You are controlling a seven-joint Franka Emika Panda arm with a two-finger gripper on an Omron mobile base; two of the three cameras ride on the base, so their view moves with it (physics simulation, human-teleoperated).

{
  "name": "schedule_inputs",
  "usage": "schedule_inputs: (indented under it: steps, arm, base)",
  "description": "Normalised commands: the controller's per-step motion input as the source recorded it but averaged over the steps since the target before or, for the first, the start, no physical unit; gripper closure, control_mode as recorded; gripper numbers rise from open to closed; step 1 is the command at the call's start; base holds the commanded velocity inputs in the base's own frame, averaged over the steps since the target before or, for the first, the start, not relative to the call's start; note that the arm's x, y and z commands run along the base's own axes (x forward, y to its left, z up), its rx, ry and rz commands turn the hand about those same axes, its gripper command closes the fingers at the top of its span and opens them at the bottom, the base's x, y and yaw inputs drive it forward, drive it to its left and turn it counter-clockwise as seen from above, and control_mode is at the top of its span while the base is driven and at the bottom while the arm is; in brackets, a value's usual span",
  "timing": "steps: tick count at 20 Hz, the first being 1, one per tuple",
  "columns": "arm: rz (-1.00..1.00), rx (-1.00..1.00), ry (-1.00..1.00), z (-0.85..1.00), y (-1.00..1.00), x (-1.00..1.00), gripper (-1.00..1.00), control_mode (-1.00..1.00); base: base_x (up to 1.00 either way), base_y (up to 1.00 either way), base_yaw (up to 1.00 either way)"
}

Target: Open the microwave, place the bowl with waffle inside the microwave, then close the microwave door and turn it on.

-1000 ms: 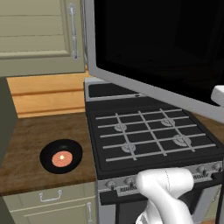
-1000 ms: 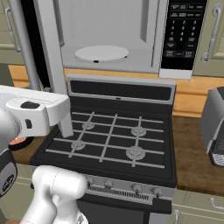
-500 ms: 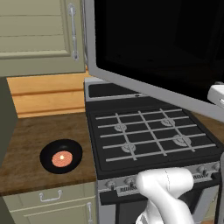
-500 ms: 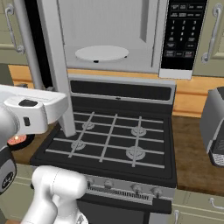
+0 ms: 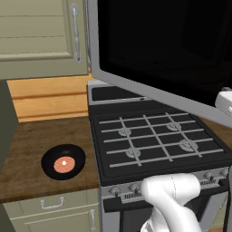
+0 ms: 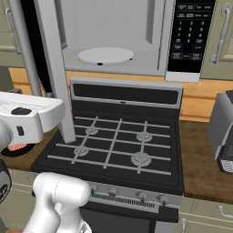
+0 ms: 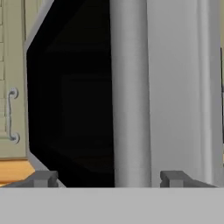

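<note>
The microwave [image 6: 113, 27] hangs above the stove, its grey inside and white turntable [image 6: 105, 55] exposed. The microwave door [image 5: 172, 50] is swung wide open to the left, and its edge [image 6: 52, 68] faces the right base camera. In the hand view my gripper [image 7: 108, 179] is open, its fingertips standing on either side of the door's vertical silver bar handle [image 7: 130, 87] with gaps. The bowl with waffle [image 5: 63, 161], black with an orange-red waffle, sits on the wooden counter left of the stove, partly hidden by my arm in the right base view [image 6: 17, 148].
A black gas stove [image 5: 154, 140] with grates lies below the microwave. The microwave's keypad panel [image 6: 189, 36] is on its right side. Olive cabinet doors [image 5: 41, 36] hang at the upper left. A grey appliance [image 6: 224, 132] stands on the right counter.
The white hand has shifted slightly left in the right base view. The door, the bowl and the stove stand as before.
</note>
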Motion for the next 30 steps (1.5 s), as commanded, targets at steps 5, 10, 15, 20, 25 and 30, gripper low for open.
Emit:
schedule_inputs:
  steps: [5,10,15,20,25,30]
  arm:
    - [0.00,0.00,-0.06,0.01,-0.22,-0.76,-1.00,-1.00]
    - [0.02,0.01,0.00,0.02,-0.55,-0.35,-1.00,-1.00]
    - [0.22,0.07,0.00,0.00,-0.89,0.00,-1.00,-1.00]
    - [0.29,0.04,-0.03,0.00,-0.51,0.16,-1.00,-1.00]
    - [0.31,0.00,-0.05,-0.05,-0.05,0.52,-1.00,-1.00]
    - [0.33,0.00,0.00,-0.06,0.00,0.59,-1.00,-1.00]
  base:
    - [0.00,0.00,0.00]
    - [0.00,0.00,0.00]
    - [0.00,0.00,0.00]
    - [0.00,0.00,0.00]
    - [0.00,0.00,0.00]
    - [0.00,0.00,0.00]
